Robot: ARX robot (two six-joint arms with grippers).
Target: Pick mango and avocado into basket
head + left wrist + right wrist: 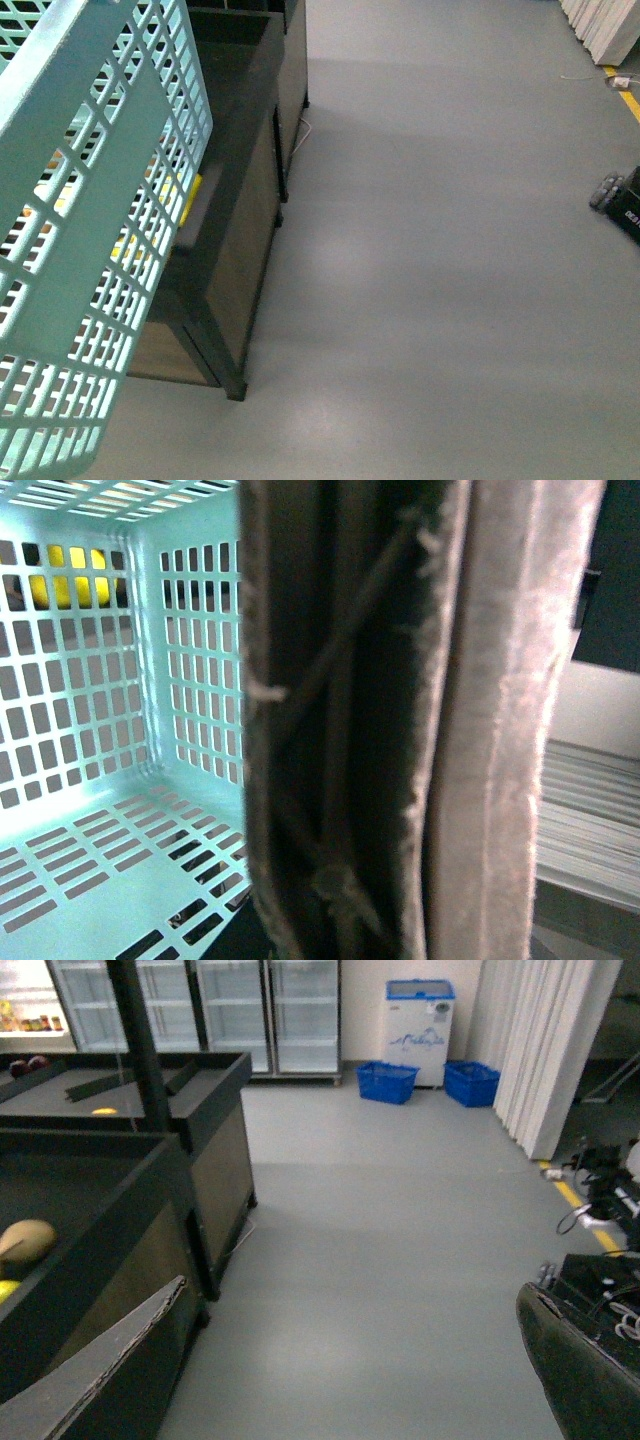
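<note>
Locating basket: the teal basket [90,200] fills the near left of the front view, tilted and very close to the camera. Its slotted side overlaps the dark display bin [250,150] behind it.
Basket inside: in the left wrist view we see the slotted bottom and walls [190,780] with no fruit lying on the part that shows.
Yellow patch: something yellow [75,575] shows through the far wall slots. It is outside the basket and we cannot tell what it is.
Handle: a dark brown handle [340,730] with thin ties stands right against the left wrist camera, with a pale fuzzy strip beside it.
Left gripper: its fingers are not made out, so we cannot tell whether it is wide, narrow or holding.
Right gripper [350,1295]: wide, with one finger [100,1380] on each side of the picture and only floor between them.
Mango [25,1242]: a pale yellow-tan oval that looks like the mango lies in the near dark bin [100,1260], left of the right gripper and well apart from it.
Floor [430,250]: plain grey, running right of the bins.
Far end: glass-door fridges [270,1010], a white chest freezer [420,1020], blue crates [387,1080] beside it and a white curtain [540,1040] on the right.
</note>
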